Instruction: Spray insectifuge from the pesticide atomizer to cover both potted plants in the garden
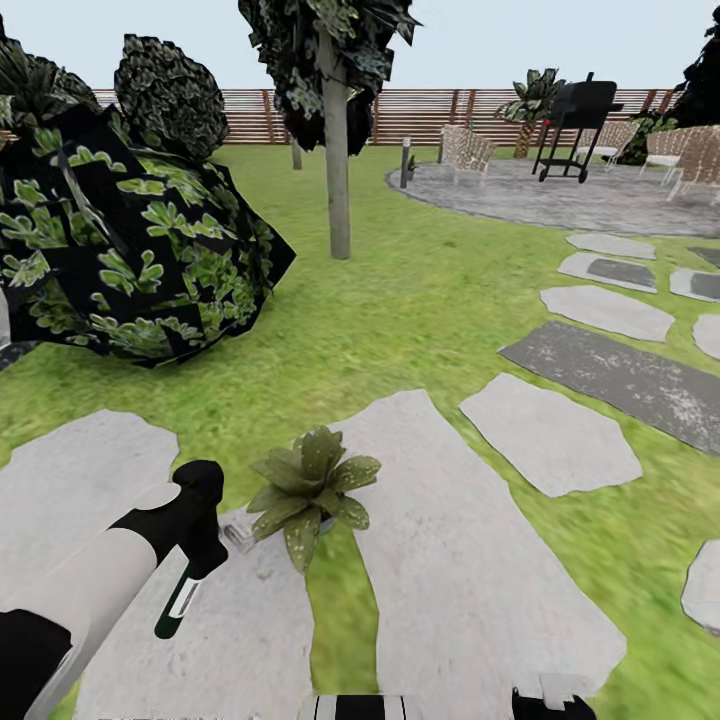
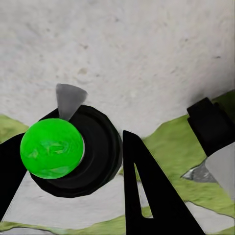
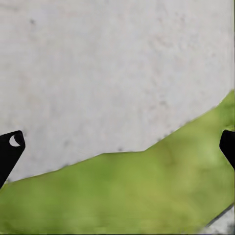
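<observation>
The sprayer [image 1: 183,598] is held pinched in the left gripper [image 1: 200,560], just beside the small plant [image 1: 312,487], over a stepping stone [image 1: 60,480]. The right gripper [image 3: 117,147] is seen spread wide above a stone's edge and grass [image 3: 147,196]. Open lawn [image 1: 430,290] lies beyond the plant.

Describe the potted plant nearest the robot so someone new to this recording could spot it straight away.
Start at the big dark broad-leaved shrub on the lawn's left side, then drop toward the pale stepping stones nearest the camera. The potted plant sits in the grass strip between two stones, just beyond the left gripper. It is a small, low rosette of pointed green leaves, unlike the towering shrub.
</observation>
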You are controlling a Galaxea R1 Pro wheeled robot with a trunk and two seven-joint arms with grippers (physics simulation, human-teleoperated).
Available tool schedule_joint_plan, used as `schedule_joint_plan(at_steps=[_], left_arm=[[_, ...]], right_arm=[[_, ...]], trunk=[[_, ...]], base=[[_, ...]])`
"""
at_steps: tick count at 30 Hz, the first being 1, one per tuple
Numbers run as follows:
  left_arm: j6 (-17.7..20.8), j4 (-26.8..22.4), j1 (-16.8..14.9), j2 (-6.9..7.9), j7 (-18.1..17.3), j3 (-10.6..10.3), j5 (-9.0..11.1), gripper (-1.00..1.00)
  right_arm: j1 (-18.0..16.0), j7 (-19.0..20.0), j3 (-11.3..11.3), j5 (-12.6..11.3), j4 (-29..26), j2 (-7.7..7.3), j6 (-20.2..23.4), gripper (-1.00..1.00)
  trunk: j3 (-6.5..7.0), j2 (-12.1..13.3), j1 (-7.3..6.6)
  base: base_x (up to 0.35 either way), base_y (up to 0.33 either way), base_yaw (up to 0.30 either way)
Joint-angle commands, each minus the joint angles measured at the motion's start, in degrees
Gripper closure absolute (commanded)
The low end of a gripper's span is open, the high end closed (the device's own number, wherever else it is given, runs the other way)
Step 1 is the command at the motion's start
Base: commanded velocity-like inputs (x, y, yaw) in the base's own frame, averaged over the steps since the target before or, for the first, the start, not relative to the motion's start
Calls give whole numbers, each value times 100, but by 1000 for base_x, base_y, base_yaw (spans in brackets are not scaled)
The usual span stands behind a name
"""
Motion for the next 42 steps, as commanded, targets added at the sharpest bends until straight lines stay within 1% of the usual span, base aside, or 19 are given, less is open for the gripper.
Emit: schedule_joint_plan(at_steps=[1, 9, 16, 19, 29, 33, 37, 42], left_arm=[[56, -12, -1, 3, -55, -26, -36, 100], [62, -6, -1, 22, -54, -15, -36, 100], [62, -15, -9, 27, -59, -12, -36, 100], [62, -26, -9, 5, -60, -12, -34, 100], [62, -47, -10, 10, -60, -12, -27, 100], [51, -49, -10, 8, -60, -15, -27, 100], [29, -47, -14, 0, -60, -35, -34, 100], [3, -46, -27, 1, -77, -63, -44, 100]], right_arm=[[-3, -18, 49, -43, 1, 0, -13, -100], [-3, -18, 49, -43, 1, 0, -13, -100], [-2, -18, 49, -43, 1, 0, -13, -100], [-3, -18, 51, -43, 1, 0, -13, -100], [-3, -18, 49, -43, 1, 0, -13, -100], [-3, -18, 49, -43, 1, 0, -13, -100], [-3, -23, 49, -43, 1, 0, -13, -100], [-3, -12, 61, -32, 8, -5, -17, -100]], trunk=[[-4, -2, -4], [-4, -2, -4], [-4, -2, -4], [-4, -2, -4], [-4, -2, -4], [-4, -2, -4], [-4, -2, -4], [-4, -2, -4]], base=[[-262, 226, -285], [-232, 252, -285], [-45, 324, -285], [125, 322, -285], [240, 256, -284], [290, 87, -284], [45, 6, -255], [3, 0, -32]])
